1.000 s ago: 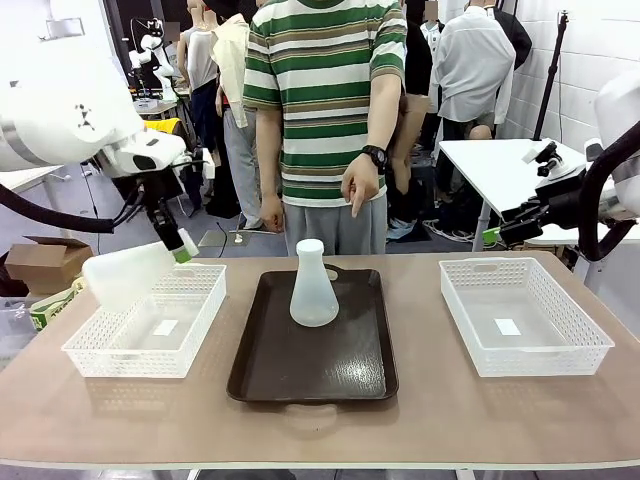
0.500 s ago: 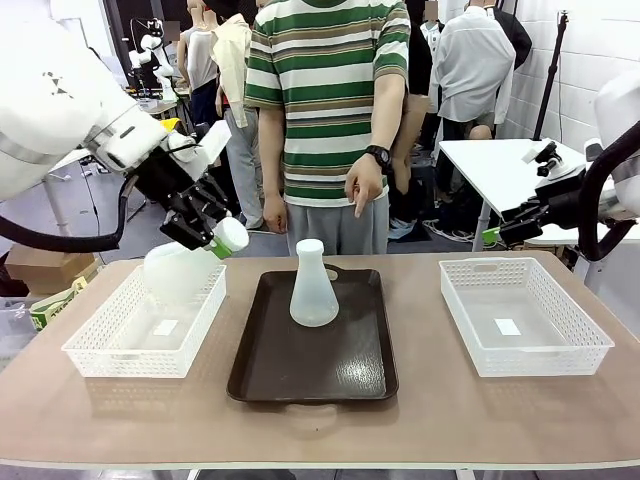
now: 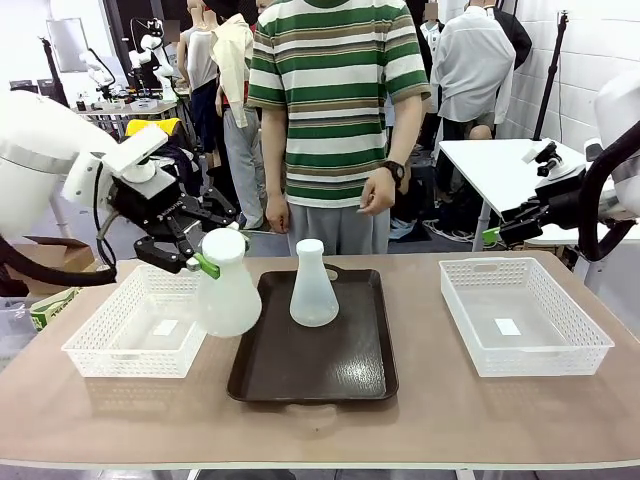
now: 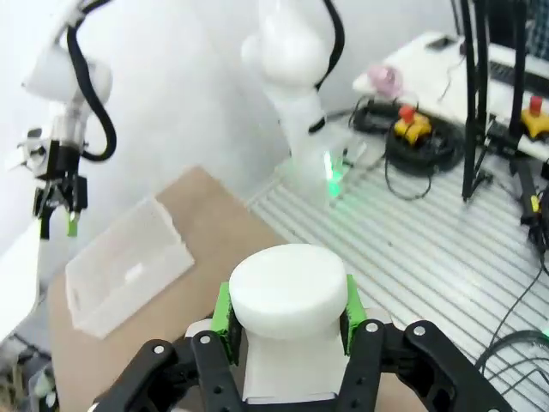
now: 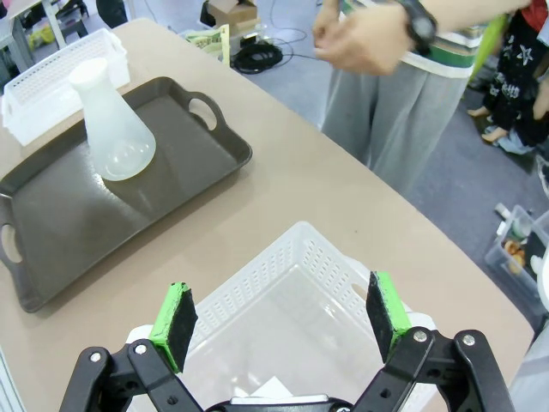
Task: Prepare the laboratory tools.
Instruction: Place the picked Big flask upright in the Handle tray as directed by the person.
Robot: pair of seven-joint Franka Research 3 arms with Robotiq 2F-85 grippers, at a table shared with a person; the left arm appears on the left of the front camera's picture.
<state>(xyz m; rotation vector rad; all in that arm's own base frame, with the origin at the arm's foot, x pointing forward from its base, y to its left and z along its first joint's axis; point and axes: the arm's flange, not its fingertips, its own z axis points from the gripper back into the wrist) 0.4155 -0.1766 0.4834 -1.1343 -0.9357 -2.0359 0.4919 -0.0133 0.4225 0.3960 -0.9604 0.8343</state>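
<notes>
Two frosted-white Erlenmeyer flasks are the things being prepared. One flask (image 3: 314, 288) stands upright at the centre of the frame, on the far half of a dark brown tray (image 3: 313, 355) that lies in the middle of the counter (image 3: 430, 420). The second flask (image 3: 228, 287) hangs upright in the air at left of centre, over the gap between the tray's left edge and the left white mesh basket (image 3: 140, 335).

The left gripper (image 3: 208, 262) holds that second flask by its neck, jaws pinching just below the rim; in the left wrist view the flask's rounded mouth (image 4: 289, 292) sits between the green pads (image 4: 223, 307). A second ago this flask was tilted almost on its side over the left basket, at the far left of the frame. Since then it has swung rightward and turned upright, now level with the tray's edge.

That suggests the flask is being carried to the tray to stand beside the first one; it is not yet set down.

The right gripper (image 5: 283, 319) has not moved. Its jaws are spread wide and hold nothing, hovering above the right white mesh basket (image 5: 283, 283).

A person in a green striped shirt (image 3: 335, 90) stands at the far side, and their hand (image 3: 378, 192) has stopped pointing and drawn back slightly, toward their side.
</notes>
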